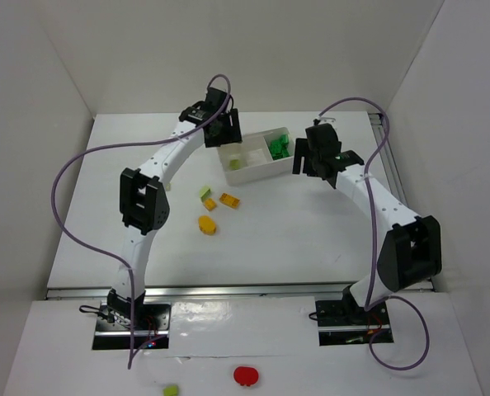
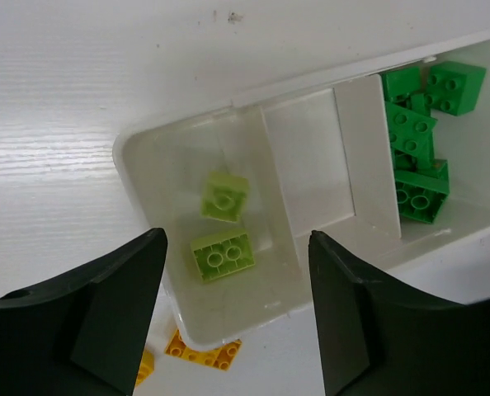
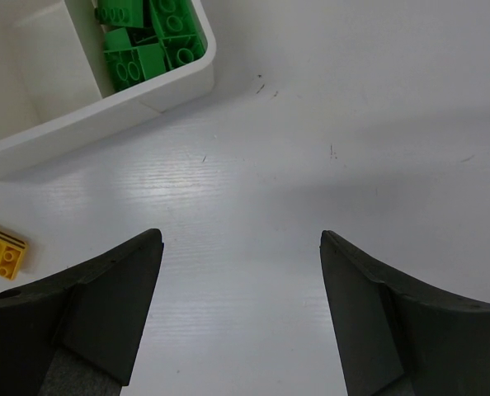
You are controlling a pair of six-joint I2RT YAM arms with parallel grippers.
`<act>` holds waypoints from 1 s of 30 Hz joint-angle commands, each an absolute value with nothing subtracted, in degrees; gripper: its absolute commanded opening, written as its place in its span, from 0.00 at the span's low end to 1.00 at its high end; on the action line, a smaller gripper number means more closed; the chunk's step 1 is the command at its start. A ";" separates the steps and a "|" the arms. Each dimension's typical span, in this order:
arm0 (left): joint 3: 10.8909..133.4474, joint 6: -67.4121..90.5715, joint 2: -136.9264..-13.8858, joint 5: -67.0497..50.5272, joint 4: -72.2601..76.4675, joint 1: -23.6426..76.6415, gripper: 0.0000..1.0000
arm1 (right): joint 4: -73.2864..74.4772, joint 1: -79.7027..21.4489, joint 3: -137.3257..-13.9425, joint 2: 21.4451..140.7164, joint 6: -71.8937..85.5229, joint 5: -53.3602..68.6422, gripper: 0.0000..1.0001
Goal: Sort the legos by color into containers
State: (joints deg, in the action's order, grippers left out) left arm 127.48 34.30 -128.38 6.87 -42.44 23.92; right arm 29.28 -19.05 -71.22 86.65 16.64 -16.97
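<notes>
The white tray [image 1: 257, 172] lies at the table's back middle. In the left wrist view its left compartment holds two lime bricks [image 2: 222, 255], its middle compartment [image 2: 311, 165] is bare, and its right compartment holds several green bricks [image 2: 418, 124]. My left gripper [image 1: 220, 130] hangs open and empty above the tray's left end [image 2: 237, 313]. My right gripper [image 1: 319, 158] is open and empty over bare table just right of the tray [image 3: 241, 313]. On the table left of the tray lie a lime brick [image 1: 205, 195], an orange brick [image 1: 229, 200] and a rounded orange piece [image 1: 207, 224].
A red round object [image 1: 246, 375] and a small lime piece [image 1: 171, 389] lie on the near ledge in front of the arm bases. White walls close in the table on three sides. Purple cables loop above both arms.
</notes>
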 commanded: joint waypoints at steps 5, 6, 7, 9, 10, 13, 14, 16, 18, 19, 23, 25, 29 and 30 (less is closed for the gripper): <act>128.86 31.65 -124.56 10.52 -44.82 23.55 0.78 | 30.41 -19.07 -70.75 83.06 16.70 -17.85 0.84; 125.54 31.64 -122.97 12.29 -44.82 23.55 0.78 | 30.41 -19.07 -70.75 83.58 16.70 -17.84 0.84; 123.33 31.64 -121.39 13.96 -44.82 22.77 0.78 | 29.89 -19.07 -70.75 83.58 16.70 -17.84 0.84; 117.80 31.64 -116.56 15.99 -44.82 20.23 0.78 | 29.36 -19.07 -70.75 84.11 16.70 -17.31 0.84; 112.12 31.64 -115.32 16.52 -44.04 19.00 0.79 | 29.36 -19.07 -70.75 84.11 16.70 -16.79 0.84; 103.14 32.86 -112.95 18.53 -44.03 14.61 0.91 | 28.83 -19.07 -70.75 85.42 16.70 -16.17 0.84; 101.27 32.87 -112.94 19.24 -44.03 13.72 0.93 | 28.83 -19.07 -71.27 85.43 16.70 -16.17 0.84; 97.23 33.49 -112.94 19.86 -44.03 10.92 0.99 | 28.83 -19.59 -71.80 85.96 16.70 -16.17 0.84; 95.28 34.01 -112.94 19.86 -43.25 9.41 0.99 | 28.83 -19.60 -71.81 85.96 16.70 -16.17 0.84; 94.49 34.01 -112.94 19.17 -43.24 8.01 0.99 | 28.83 -19.60 -71.81 85.96 16.70 -16.17 0.84; 94.04 32.96 -117.84 15.74 -42.54 4.93 0.96 | 28.83 -19.60 -72.33 85.96 16.70 -16.17 0.84; 94.65 32.26 -119.61 14.16 -42.54 4.31 0.93 | 29.36 -20.13 -72.33 85.96 16.70 -16.17 0.84; 95.36 31.73 -122.34 12.66 -41.84 4.31 0.81 | 29.88 -20.13 -72.86 85.96 16.70 -16.70 0.84; 95.36 31.73 -122.34 11.87 -41.84 4.31 0.78 | 29.88 -20.13 -72.86 85.96 16.70 -16.70 0.84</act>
State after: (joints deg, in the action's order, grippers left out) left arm 93.45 32.86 -121.54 14.59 -42.35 4.21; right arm 29.56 -19.55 -70.83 86.00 16.67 -16.10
